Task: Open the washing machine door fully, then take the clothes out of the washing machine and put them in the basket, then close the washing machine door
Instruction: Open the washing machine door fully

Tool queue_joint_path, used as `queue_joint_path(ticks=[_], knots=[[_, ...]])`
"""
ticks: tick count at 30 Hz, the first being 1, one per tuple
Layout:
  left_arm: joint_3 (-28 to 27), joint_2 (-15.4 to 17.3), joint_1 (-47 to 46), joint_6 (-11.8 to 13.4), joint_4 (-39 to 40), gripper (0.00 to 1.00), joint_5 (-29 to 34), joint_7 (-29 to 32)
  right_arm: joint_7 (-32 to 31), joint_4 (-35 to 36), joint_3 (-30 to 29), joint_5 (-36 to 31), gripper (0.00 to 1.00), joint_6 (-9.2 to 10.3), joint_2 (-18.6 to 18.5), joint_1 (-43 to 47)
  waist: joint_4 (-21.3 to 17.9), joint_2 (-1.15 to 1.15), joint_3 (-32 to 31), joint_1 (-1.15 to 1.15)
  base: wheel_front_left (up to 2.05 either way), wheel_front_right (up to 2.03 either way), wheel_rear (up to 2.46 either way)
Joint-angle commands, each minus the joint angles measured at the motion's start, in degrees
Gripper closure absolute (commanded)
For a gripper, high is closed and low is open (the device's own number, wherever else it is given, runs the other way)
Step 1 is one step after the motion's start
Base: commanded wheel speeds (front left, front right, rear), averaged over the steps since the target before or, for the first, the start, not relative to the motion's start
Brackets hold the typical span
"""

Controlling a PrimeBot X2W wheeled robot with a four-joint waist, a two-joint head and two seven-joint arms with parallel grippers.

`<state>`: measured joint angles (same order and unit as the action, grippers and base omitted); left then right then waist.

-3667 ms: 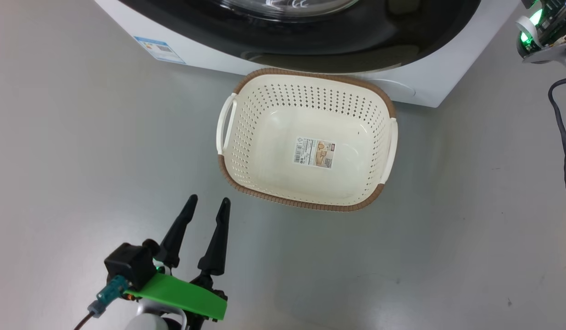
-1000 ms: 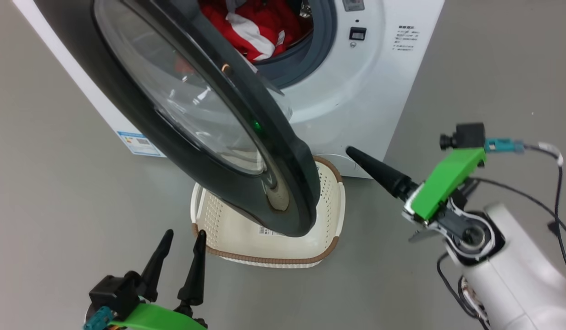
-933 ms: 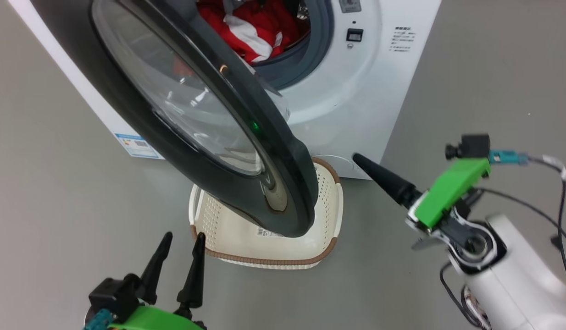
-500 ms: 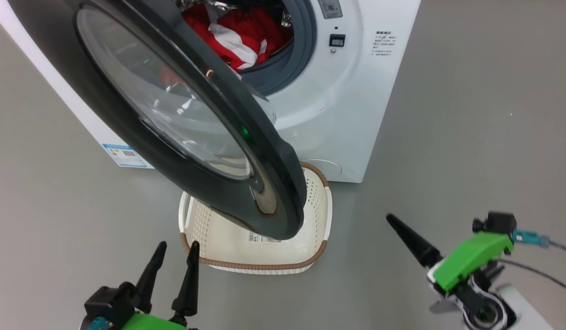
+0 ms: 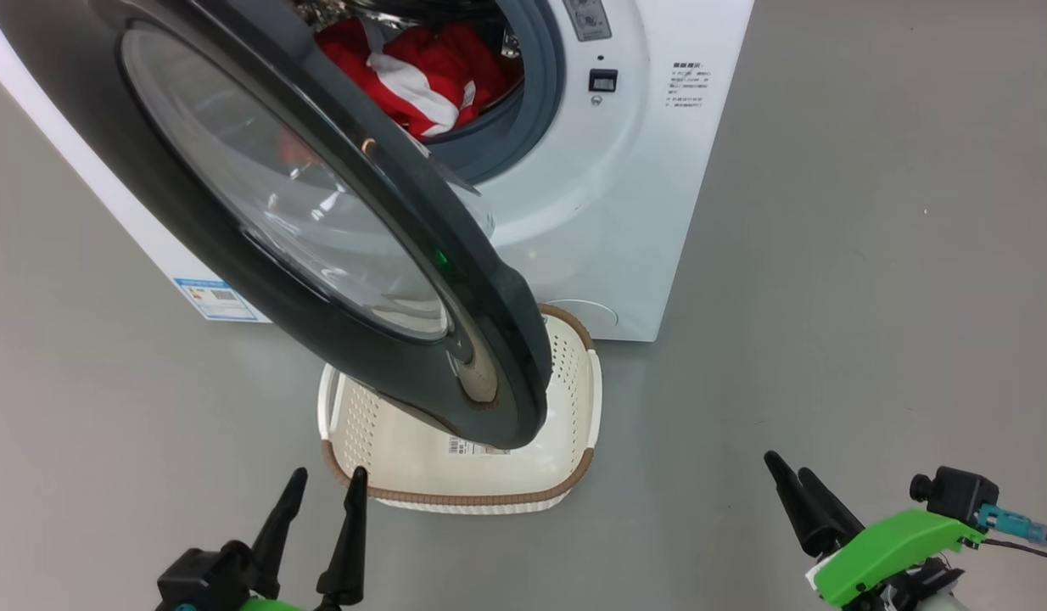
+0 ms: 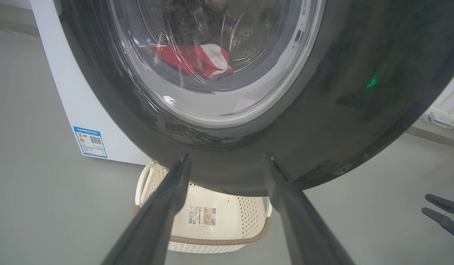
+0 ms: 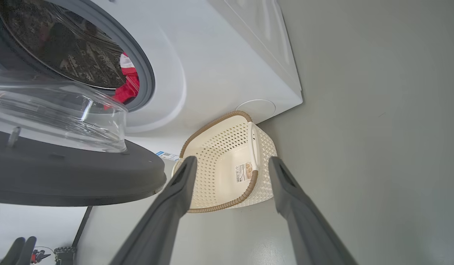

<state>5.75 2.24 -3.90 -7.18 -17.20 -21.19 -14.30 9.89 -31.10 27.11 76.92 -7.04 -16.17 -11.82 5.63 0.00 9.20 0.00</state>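
Both the black left pincer (image 5: 329, 472) and right pincer (image 5: 788, 464) are hanging apart, empty. Ahead, the round black-rimmed door (image 5: 320, 238) is standing partly open; red-and-white clothes (image 5: 422, 68) are waiting inside; the cream holey basket (image 5: 456, 501) is sitting empty.

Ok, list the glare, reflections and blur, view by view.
Head view: white glints and a green spot reflect on the round door with glossy black rim and clear glass window. Left wrist view: the red-and-white fabric clothes look warped through that glass, and the left pincer looks soft. Right wrist view: highlights on that glass, the right pincer soft.
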Motion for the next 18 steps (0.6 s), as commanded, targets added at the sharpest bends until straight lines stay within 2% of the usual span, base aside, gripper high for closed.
queue_joint_path(ticks=[1, 9, 16, 18], knots=[[-1.9, 0.6, -0.6, -0.3, 0.9, 0.00, 0.6, -0.7, 1.8, 0.4, 1.8, -1.2, 0.00, -0.45, -1.5, 0.5, 0.0, 0.00, -0.1, 0.00, 0.00, 0.00, 0.00], [-2.2, 0.6, -0.3, -0.3, 0.7, 0.00, 0.6, -0.7, 5.0, -2.5, 5.2, -8.0, 0.00, -0.45, -3.1, 0.6, -0.1, 0.00, -0.4, 0.00, 0.00, 0.00, 0.00], [-2.8, 0.6, 0.0, -0.3, 0.7, 0.00, 0.6, -0.7, 5.1, -0.5, -6.0, -22.2, 0.00, -0.45, -0.2, 3.2, -0.4, 0.00, -0.2, 0.00, 0.00, 0.00, 0.00], [-2.9, 0.6, -0.1, -0.3, 0.5, 0.00, 0.5, -0.7, 5.1, 2.3, -10.3, -30.0, 0.00, -0.45, 1.3, 5.3, -0.4, 0.00, 0.0, 0.00, 0.00, 0.00, 0.00]])
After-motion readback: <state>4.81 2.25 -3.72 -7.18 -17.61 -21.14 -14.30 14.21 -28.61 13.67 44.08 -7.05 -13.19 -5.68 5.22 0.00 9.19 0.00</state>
